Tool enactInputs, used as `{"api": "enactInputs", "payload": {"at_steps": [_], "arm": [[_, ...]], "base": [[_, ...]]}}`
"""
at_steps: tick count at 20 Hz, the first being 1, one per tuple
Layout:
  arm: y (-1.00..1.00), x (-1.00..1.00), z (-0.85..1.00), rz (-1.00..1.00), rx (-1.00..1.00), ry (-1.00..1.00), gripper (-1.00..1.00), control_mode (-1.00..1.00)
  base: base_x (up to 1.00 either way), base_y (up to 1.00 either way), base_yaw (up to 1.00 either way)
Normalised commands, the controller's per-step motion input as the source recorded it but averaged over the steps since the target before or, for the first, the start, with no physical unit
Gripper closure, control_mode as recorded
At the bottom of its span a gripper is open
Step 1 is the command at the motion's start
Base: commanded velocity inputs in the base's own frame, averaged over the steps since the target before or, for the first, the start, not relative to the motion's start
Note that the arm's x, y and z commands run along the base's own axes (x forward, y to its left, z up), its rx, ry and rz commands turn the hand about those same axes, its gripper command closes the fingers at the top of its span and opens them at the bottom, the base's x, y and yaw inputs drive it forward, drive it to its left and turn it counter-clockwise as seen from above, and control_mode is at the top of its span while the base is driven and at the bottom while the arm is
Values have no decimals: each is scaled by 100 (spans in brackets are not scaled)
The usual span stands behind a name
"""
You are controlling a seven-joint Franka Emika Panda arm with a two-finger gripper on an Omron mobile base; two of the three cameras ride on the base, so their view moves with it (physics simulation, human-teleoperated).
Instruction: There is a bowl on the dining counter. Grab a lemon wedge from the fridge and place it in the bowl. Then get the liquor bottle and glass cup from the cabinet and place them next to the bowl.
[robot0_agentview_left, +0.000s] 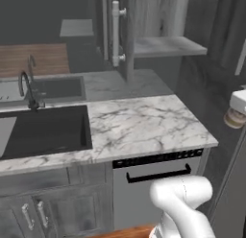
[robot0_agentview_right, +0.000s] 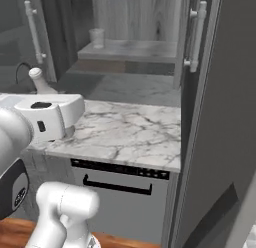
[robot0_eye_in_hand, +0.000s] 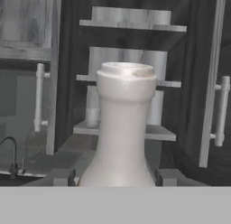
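bottle: the liquor bottle [robot0_eye_in_hand: 122, 128] is sitting upright between the two finger tips of the gripper [robot0_eye_in_hand: 115, 177], its pale whitish neck rising close before the hand camera; in the right base view its neck [robot0_agentview_right: 38, 81] is peeking up behind the white hand.
claw: the fingers are standing partly spread, one on each side of the bottle's lower body, and appear to be pinching it; the contact itself is hidden at the bottom edge, so this is a judgement.
height: the bottle is being carried in the air, near the marble counter with the sink [robot0_agentview_left: 144, 126], not resting on it.
cabinet: the cabinet [robot0_agentview_right: 197, 37] is standing open, doors swung wide, its grey shelf [robot0_agentview_right: 135, 49] in plain sight.
cup: the glass cup [robot0_agentview_right: 97, 37] is waiting on that shelf, toward its left end; in the hand view it is a faint tumbler [robot0_eye_in_hand: 92, 115] just left of the bottle's neck.
sink: a dark basin [robot0_agentview_left: 45, 131] and a curved tap [robot0_agentview_left: 26, 90] are lying to the left of the counter.
progress: the bottle seems to be out of the cabinet and in hand; it is not yet set down by the bowl, and the cup is still to be fetched. whether the lemon wedge is in the bowl cannot be told from here.
next: the move ahead is likely calling for a drive to the dining counter with the bottle kept upright.
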Motion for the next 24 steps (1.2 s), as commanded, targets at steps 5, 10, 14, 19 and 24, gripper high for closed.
{"api": "enactInputs", "payload": {"at_steps": [5,10,14,19,24], "arm": [[0,0,0,0,0,0,100,100],[0,0,0,0,0,0,100,100],[0,0,0,0,0,0,100,100],[0,0,0,0,0,0,100,100],[0,0,0,0,0,0,100,100]], "base": [[-71,48,-11],[-65,60,-20],[-67,57,-33],[-72,52,-42],[-75,40,-50]]}}
